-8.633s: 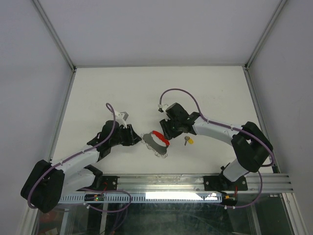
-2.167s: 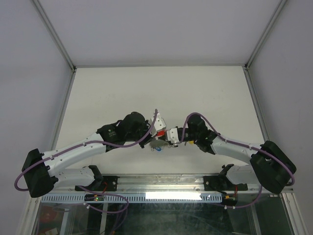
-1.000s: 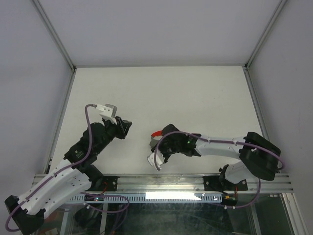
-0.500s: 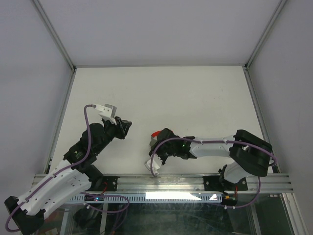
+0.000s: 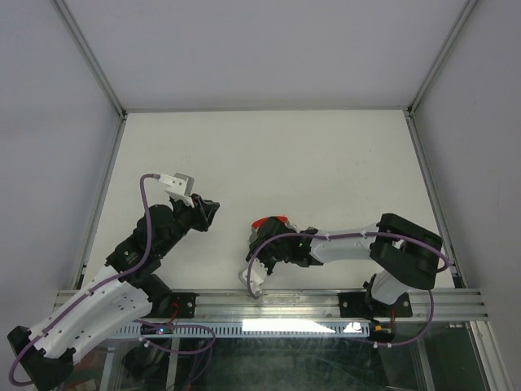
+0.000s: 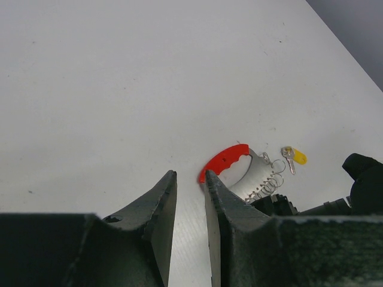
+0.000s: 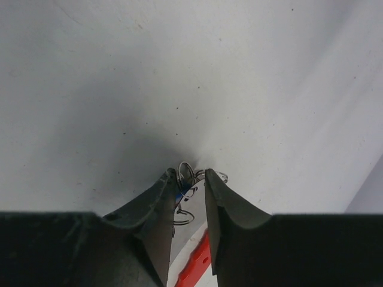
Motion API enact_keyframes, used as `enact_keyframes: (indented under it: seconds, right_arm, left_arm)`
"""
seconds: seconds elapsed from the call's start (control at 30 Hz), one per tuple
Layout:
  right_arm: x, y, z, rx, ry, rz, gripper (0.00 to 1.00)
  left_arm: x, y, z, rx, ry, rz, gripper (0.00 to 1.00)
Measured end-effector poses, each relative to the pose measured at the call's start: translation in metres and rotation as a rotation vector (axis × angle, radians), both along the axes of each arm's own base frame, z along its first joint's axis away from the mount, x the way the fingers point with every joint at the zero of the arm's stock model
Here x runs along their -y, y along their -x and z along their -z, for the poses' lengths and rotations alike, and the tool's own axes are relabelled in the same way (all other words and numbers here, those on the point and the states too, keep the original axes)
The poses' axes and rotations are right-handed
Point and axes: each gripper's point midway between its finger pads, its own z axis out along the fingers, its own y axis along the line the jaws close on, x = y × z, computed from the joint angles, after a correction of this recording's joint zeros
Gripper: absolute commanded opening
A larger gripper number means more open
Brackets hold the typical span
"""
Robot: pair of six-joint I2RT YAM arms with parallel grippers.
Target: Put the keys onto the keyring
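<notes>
**Bench** [image 5: 326, 155]: white top, walled on three sides.

**Keyring** [image 6: 226, 160]: curved red tab joined to a silvery plate with a cluster of small wire rings. It lies flat near the near edge of the bench, about mid-width.

**Yellow key** [image 6: 297, 156]: on the bench just beside the rings; contact cannot be told.

**Blue key** [image 7: 178, 195]: only a sliver of blue shows, among the rings.

**Left hand** [image 6: 189, 174]: toward the left edge of the bench, well apart from the keyring. Fingers stand slightly parted with nothing between them.

**Right hand** [image 7: 189, 172]: low over the keyring. Fingers stand narrowly apart with the rings and the blue sliver in the gap; whether they pinch cannot be told.
</notes>
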Motion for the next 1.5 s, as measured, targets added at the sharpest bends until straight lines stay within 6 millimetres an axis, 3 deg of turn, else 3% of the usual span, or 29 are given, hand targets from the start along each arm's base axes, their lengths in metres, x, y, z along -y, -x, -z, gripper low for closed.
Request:
enact_keyframes:
  seconds: [0.13,0.27,0.63,0.87,1.27,1.5]
  right_arm:
    - [-0.001,-0.003,0.002,0.021,0.004,0.003,0.17]
    - [0.000,-0.004,0.004,0.025,0.012,0.009,0.01]
    - [-0.002,-0.006,-0.002,-0.063,-0.042,0.080,0.00]
    - [0.000,-0.020,-0.040,-0.187,-0.198,0.182,0.00]
    - [0.020,-0.040,-0.113,-0.367,-0.506,0.329,0.00]
    - [0.030,-0.050,-0.147,-0.483,-0.641,0.402,0.00]
  left_arm:
    - [0.000,0.000,0.000,-0.001,-0.001,0.000,0.25]
    - [0.000,0.000,0.001,-0.001,-0.002,0.001,0.25]
    - [0.000,0.000,-0.001,0.005,0.003,0.000,0.25]
    - [-0.001,0.001,-0.005,0.015,0.011,0.001,0.25]
    - [0.010,0.008,-0.004,0.015,0.001,0.081,0.26]
    - [0.022,0.013,-0.006,0.032,-0.004,0.163,0.46]
